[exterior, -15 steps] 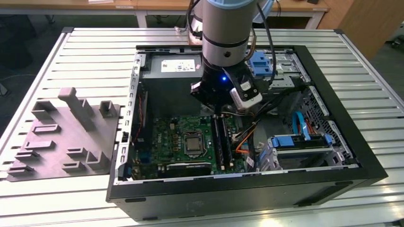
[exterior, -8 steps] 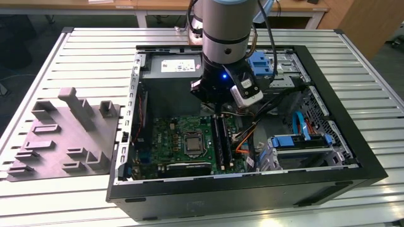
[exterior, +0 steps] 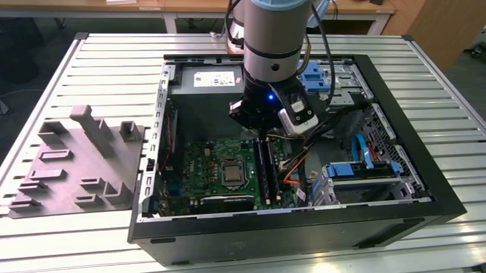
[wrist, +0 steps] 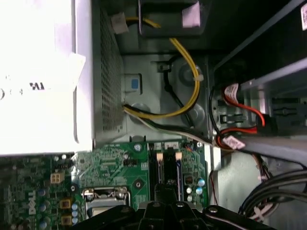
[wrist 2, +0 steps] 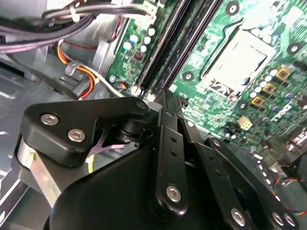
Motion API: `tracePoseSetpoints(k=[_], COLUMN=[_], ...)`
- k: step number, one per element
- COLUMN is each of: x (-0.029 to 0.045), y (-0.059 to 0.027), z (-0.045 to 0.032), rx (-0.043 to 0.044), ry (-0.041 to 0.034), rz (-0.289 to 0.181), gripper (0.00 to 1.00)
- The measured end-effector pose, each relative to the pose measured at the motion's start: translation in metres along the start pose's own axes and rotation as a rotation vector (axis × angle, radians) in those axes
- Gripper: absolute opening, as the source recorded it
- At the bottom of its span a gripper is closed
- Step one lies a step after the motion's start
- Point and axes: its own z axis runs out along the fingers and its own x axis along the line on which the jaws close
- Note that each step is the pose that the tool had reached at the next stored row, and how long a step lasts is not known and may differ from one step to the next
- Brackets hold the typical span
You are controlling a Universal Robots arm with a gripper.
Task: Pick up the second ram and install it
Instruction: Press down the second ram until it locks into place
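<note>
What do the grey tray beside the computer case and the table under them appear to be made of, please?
The grey tray looks like matte moulded or printed plastic: uniform dull colour, blocky raised shapes. The table looks like bare aluminium: pale, slightly shiny parallel slats with grooves between them.

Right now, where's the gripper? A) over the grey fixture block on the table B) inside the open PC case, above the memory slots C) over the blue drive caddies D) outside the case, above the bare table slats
B: in the exterior view the gripper hangs inside the open PC case, right at the end of the black memory slots on the motherboard, well apart from the grey fixture block.
</note>
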Motion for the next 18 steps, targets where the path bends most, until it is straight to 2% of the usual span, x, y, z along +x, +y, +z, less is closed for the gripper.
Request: tracePoseSetpoints(k=[18], x=[0.0005], y=[-0.0549], z=[-0.0031], rx=[0.0001], ry=[-0.0001], rz=[0.002], gripper=[0.1])
